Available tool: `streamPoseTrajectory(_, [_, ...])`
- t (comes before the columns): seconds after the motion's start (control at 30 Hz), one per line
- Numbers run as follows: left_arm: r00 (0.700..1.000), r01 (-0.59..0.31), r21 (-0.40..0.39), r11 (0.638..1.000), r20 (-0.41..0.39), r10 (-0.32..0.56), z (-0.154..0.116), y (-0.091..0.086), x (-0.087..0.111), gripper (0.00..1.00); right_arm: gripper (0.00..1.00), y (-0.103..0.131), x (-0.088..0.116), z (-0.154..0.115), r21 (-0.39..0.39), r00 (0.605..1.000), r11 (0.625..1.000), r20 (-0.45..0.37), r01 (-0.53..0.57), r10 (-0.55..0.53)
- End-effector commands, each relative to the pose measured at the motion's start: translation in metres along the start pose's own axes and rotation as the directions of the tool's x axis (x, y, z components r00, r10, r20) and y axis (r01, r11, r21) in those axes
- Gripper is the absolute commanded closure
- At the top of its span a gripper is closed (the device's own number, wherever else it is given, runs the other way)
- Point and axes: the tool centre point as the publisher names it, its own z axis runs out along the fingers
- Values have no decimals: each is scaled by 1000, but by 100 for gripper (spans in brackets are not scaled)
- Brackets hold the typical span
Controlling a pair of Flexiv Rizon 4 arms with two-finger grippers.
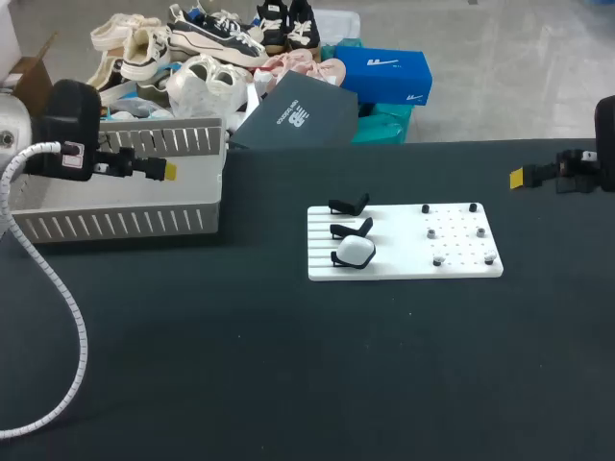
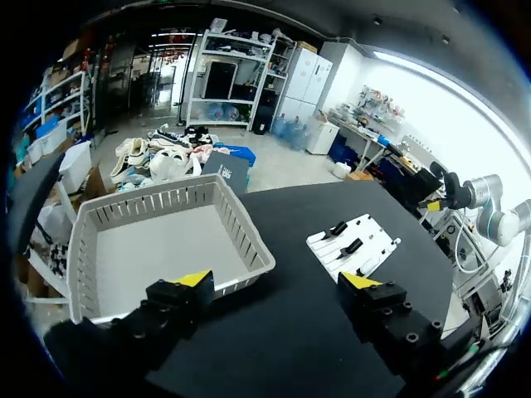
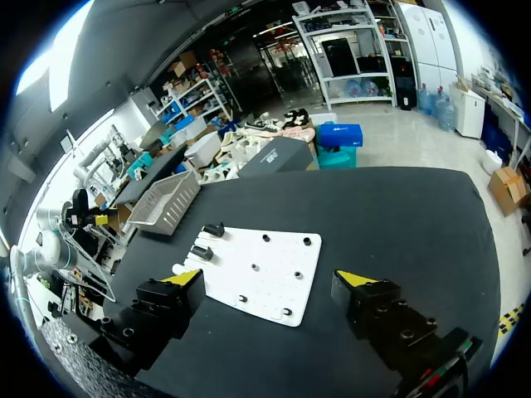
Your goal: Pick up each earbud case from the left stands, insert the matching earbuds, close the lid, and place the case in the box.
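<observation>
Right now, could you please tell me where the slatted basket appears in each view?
Head view: basket at left on the table, white board beside it.
Left wrist view: close ahead of my fingers, beside the board.
Right wrist view: far ahead, beyond the board.
Shared landmark: the board.

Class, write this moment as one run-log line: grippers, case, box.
left gripper: open, near box | right gripper: open, apart from board | earbud case: on stand, not picked
</observation>
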Motion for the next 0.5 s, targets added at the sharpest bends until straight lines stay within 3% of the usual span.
streamPoseTrajectory(0.03, [990,-138,112,984,-23,141,2,-1,-15,0,0,-2,0,0,-6,1000,1000,-2,1,-1])
streamPoseTrajectory(0.3, [936,-339,253,906,0,351,6,-17,-21,0,0,-2,0,0,-6,1000,1000,-2,1,-1])
streamPoseTrajectory(0.5, [884,-442,385,810,36,466,18,-30,-18,0,0,-2,0,0,-6,1000,1000,-2,1,-1])
